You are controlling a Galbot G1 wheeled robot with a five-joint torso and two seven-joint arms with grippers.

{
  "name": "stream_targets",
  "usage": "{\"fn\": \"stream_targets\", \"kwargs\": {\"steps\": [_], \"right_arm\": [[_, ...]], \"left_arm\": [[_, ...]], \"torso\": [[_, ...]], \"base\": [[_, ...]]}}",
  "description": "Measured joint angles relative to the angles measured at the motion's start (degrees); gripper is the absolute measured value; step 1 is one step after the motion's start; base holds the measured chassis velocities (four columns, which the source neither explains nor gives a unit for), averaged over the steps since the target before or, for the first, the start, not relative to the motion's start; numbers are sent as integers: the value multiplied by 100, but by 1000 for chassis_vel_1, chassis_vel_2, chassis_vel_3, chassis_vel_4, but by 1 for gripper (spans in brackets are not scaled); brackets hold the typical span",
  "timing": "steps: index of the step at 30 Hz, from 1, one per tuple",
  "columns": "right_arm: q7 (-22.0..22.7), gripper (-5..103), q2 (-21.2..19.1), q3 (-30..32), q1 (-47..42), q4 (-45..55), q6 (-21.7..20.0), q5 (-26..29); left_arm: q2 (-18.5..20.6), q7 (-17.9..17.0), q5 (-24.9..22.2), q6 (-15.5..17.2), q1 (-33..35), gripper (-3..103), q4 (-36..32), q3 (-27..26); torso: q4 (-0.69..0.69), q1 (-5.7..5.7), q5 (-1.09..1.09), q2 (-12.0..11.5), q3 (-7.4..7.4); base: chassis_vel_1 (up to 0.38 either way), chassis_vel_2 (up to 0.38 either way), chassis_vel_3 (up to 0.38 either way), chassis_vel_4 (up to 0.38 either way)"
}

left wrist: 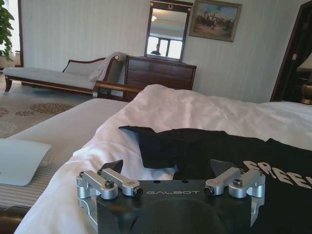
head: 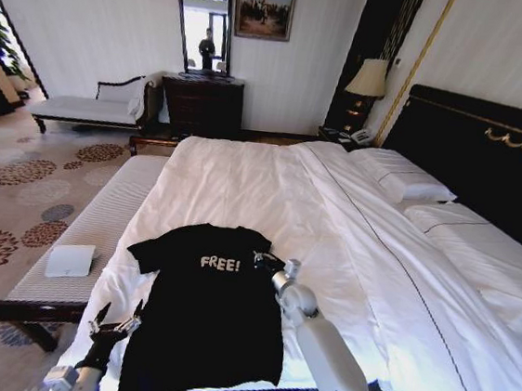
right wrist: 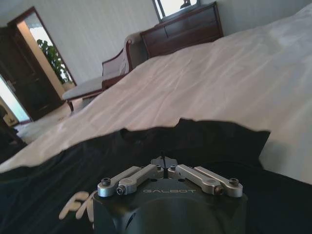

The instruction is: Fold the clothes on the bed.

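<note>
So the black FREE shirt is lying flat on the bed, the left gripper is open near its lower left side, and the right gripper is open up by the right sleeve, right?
Not quite. The right gripper is shut, not open: the right wrist view shows its fingers meeting at the T-shirt's sleeve. The rest holds: the shirt lies flat on the bed, and the left gripper is open near its lower left side.

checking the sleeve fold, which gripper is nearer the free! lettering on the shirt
Right. The right gripper sits on the T-shirt beside the lettering; the left gripper is open at the shirt's lower left edge.
</note>
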Motion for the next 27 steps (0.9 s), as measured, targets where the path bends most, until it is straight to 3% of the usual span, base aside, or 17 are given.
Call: {"fn": "stream_targets", "kwargs": {"steps": [26,27], "right_arm": [[93,-1,486,-388,340,-958,260,-433],[92,3,489,-397,340,-969,274,-442]], "left_arm": [[-68,84,-143,-59,184,100,-56,-287],[-76,85,-143,-60,185,100,-52,-287]], "torso": [[0,0,0,0,0],[0,0,0,0,0]], "base": [[0,0,0,0],[0,0,0,0]]}}
